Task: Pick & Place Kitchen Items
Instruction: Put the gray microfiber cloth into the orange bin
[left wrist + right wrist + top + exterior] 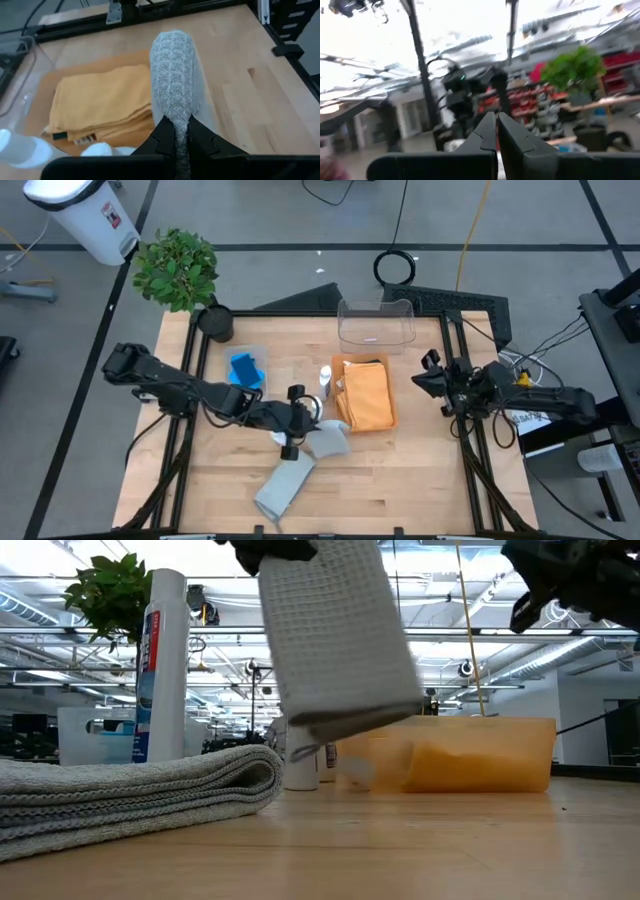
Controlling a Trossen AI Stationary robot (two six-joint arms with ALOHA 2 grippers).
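The left gripper (306, 423) pinches a grey waffle-weave cloth (176, 90) between its fingers, lifted off the table (420, 480) near its middle, the fabric hanging in a soft fold. A second grey cloth (283, 485), ribbed and folded, lies toward the table's front edge. Just beside the held cloth, an orange cloth (366, 395) rests in the orange tray (391, 418), with 2 white bottles (326, 378) at its side. Blue sponges (245, 369) sit in a clear bin (260, 352). The right gripper (432, 381), fingers pressed together and holding nothing, hovers at the right edge.

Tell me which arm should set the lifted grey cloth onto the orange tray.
Left. Its gripper already grips the grey cloth right beside the orange tray; the right gripper waits shut at the table's right edge.
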